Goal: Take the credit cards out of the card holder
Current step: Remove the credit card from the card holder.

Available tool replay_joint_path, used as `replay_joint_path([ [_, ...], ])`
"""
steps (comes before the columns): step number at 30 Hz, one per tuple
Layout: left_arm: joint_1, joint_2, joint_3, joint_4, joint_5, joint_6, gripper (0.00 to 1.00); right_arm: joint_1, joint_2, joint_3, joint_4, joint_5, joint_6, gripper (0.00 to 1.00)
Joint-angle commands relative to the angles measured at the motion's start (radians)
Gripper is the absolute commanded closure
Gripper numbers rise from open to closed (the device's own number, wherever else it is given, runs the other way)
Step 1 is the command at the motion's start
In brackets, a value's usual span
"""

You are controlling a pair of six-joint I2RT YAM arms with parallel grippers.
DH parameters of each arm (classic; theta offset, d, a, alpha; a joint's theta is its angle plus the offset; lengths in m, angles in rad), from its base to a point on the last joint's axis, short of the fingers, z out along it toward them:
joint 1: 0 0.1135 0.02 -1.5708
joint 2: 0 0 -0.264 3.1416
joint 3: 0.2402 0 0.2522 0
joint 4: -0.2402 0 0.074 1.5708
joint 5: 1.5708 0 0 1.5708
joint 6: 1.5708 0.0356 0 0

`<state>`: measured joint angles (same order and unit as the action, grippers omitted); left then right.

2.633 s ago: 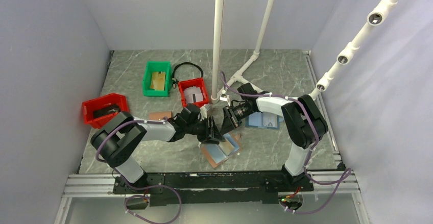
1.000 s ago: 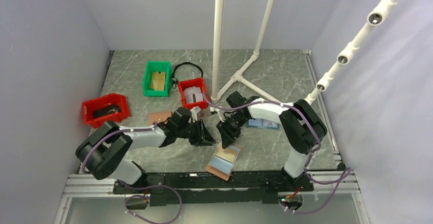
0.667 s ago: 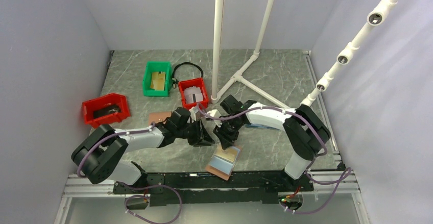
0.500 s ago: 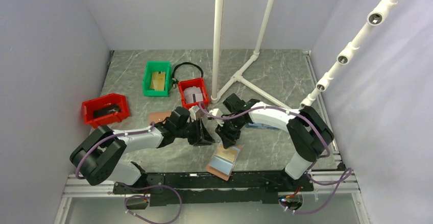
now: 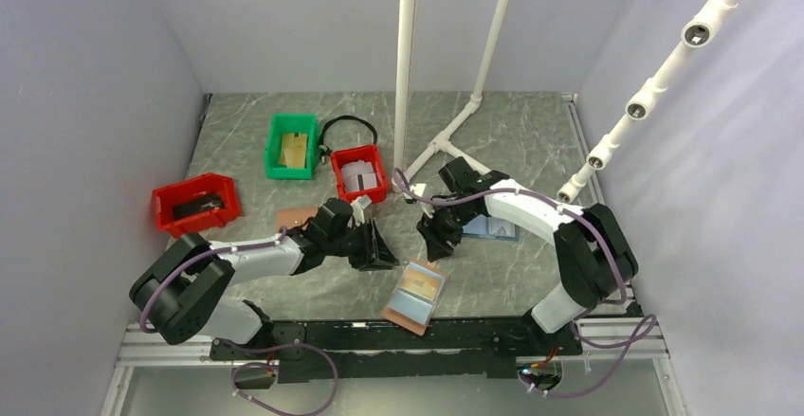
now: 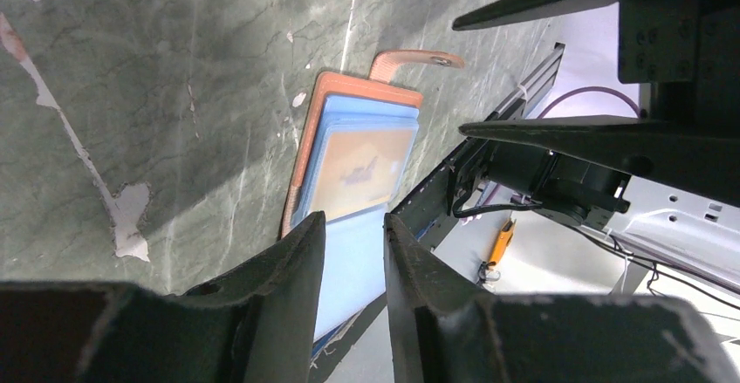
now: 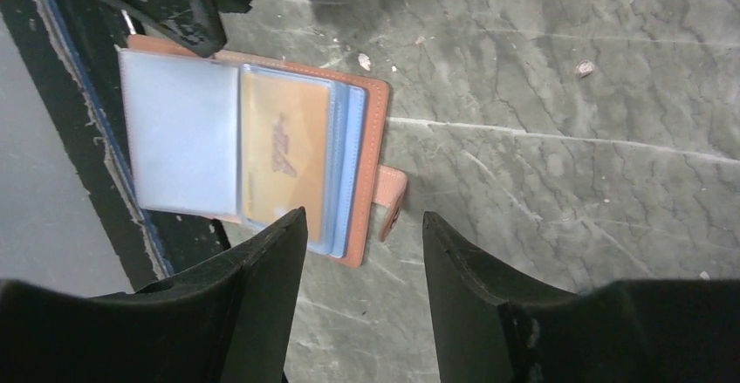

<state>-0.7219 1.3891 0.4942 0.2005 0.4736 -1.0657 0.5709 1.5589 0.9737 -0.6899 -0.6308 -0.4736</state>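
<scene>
Brown card holder (image 5: 417,291) lies open, inside up for picking; my left gripper (image 6: 352,230) narrow, right gripper (image 7: 363,226) wider, both empty & nr it.

Beyond the left pincer (image 6: 355,226) lies the open card holder (image 6: 362,156) (tab (image 6: 419,56) out).

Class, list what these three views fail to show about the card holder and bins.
- Number of cards in the holder: sleeves overlap, wrist views.
- Holder's near end: partly behind the left end effector, left wrist view.
- Left red bin contents: too small, top view.
</scene>
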Motion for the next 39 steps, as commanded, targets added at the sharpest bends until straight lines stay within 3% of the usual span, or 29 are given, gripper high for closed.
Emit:
replay_joint_path([
  [1, 0.001, 0.000, 0.028, 0.035, 0.017, 0.019, 0.64, 0.009, 0.033, 0.044, -0.008, 0.040, -0.019, 0.46],
  [5, 0.001, -0.002, 0.023, 0.041, 0.014, 0.015, 0.64, 0.042, 0.061, 0.034, 0.015, 0.087, 0.009, 0.52],
  [8, 0.001, 0.000, 0.021, 0.049, 0.016, 0.013, 0.64, 0.050, 0.082, 0.028, 0.024, 0.105, 0.022, 0.68],
  [11, 0.002, 0.004, 0.019, 0.056, 0.020, 0.010, 0.64, 0.048, 0.073, 0.029, 0.037, 0.098, 0.043, 0.94],
  [13, 0.001, 0.008, 0.024, 0.055, 0.022, 0.012, 0.64, 0.038, 0.060, 0.035, 0.055, 0.101, 0.075, 1.00],
  [20, 0.000, 0.023, 0.069, 0.034, 0.017, 0.025, 0.64, -0.170, 0.003, 0.011, 0.216, 0.162, 0.332, 1.00],
  [27, -0.001, 0.067, 0.128, 0.042, 0.032, 0.033, 0.64, -0.193, -0.013, -0.055, 0.257, 0.198, 0.380, 1.00],
  [28, 0.000, 0.078, 0.139, 0.042, 0.036, 0.034, 0.64, -0.195, -0.014, -0.053, 0.250, 0.187, 0.369, 0.97],
  [31, 0.000, 0.099, 0.176, 0.041, 0.039, 0.039, 0.64, -0.196, -0.036, -0.045, 0.232, 0.179, 0.326, 0.73],
  [33, -0.001, 0.110, 0.202, 0.038, 0.036, 0.040, 0.64, -0.204, -0.060, -0.032, 0.221, 0.189, 0.303, 0.63],
  [39, -0.021, 0.149, 0.220, 0.081, 0.010, -0.015, 0.69, -0.238, -0.131, -0.017, 0.200, 0.128, 0.243, 0.58],
])
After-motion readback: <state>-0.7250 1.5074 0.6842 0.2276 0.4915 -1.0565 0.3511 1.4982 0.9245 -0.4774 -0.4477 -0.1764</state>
